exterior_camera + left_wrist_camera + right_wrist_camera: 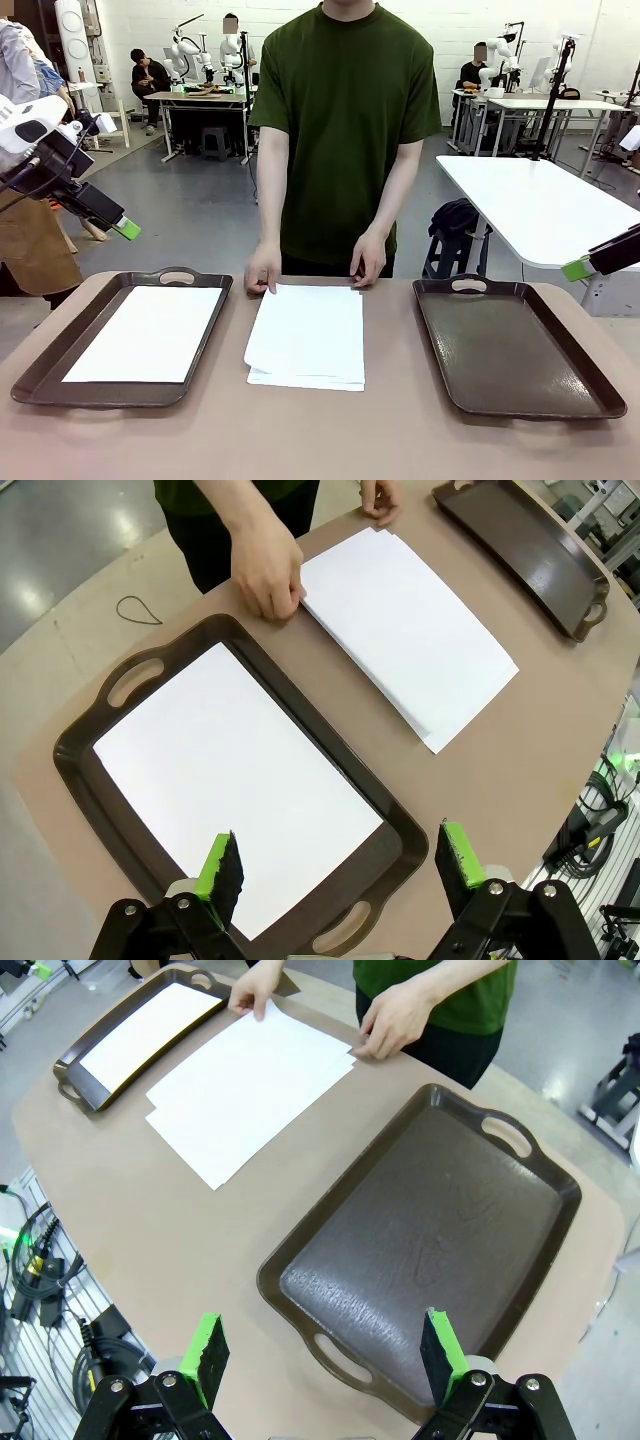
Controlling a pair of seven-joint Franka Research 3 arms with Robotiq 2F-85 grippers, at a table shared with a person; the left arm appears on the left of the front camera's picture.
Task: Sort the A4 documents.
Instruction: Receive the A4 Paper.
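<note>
While the stack (305, 335) lies flat on the desk (330, 430), below and between the two pincers, its far edge is pinned under the person's hands (263, 270). Whichever pincer goes should therefore come down at the near edge, well away from them. Paper this thin gives nothing to pinch from above. I judge it best to slide or curl up the top sheet alone, check that none clings beneath, and carry it level into a tray.

The left pincer (340, 865) hangs wide above the near end of the left tray (40, 365). The right pincer (322, 1350) hangs wide above the near end of the right tray (300, 1260).

Count: one stack, its sheets too close to number; one single sheet (145, 333) in the left tray; none in the right; two trays; two hands; two pincers.
</note>
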